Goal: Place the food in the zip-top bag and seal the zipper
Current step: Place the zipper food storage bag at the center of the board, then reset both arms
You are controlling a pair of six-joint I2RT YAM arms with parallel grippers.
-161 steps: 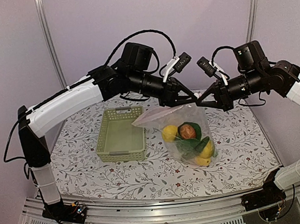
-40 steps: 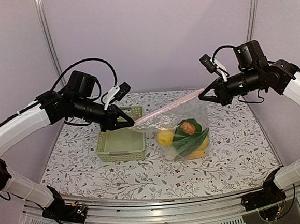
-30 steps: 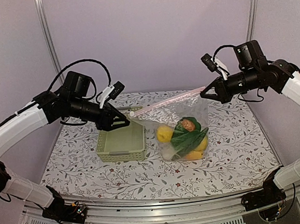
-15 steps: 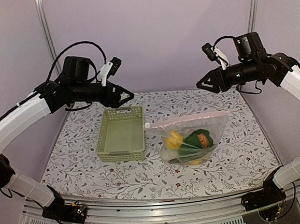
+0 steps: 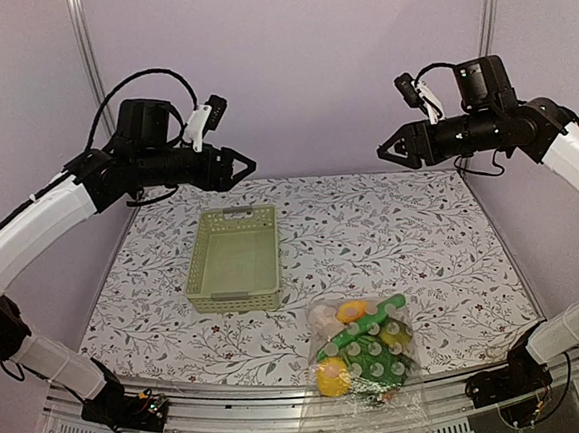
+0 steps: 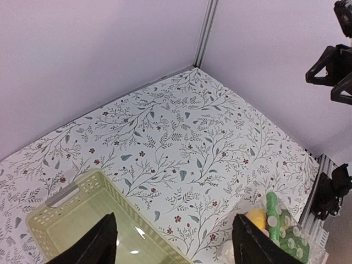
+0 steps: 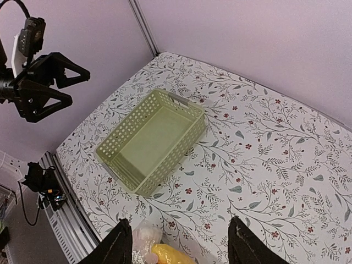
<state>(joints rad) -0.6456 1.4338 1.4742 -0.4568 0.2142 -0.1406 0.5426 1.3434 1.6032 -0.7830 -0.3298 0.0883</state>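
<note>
Food status: You can read the food (image 5: pixel 364 333) through the clear plastic of the zip-top bag (image 5: pixel 380 410): two yellow lemons, the green cucumber and a pale piece. Treat the loading step as done.
Basket status: The pale green basket (image 5: pixel 235 259), middle left of the top view, holds nothing.
Zipper status: No view resolves the zipper. You cannot confirm that it is closed, so treat sealing as unverified.
Bag location: The bag lies flat at the bottom centre of the top view, at the near edge of the table (image 5: pixel 422 246). Its lower part appears to hang over the rail.
Left jaws: The left gripper (image 5: pixel 244 167) hangs at the upper left of the top view, jaws spread and holding nothing. It is raised over the far side of the table, well apart from the bag. In the left wrist view the bag sits in the lower right corner, outside the gap between the jaws.
Right jaws: The right gripper (image 5: pixel 390 151) hangs at the upper right, jaws spread and empty, likewise well apart from the bag. In the right wrist view the bag shows only at the bottom edge, just between the jaws but far below them.
Remaining work: Inspect the closure strip. If it is open, you must bring both arms down to the near edge.
</note>
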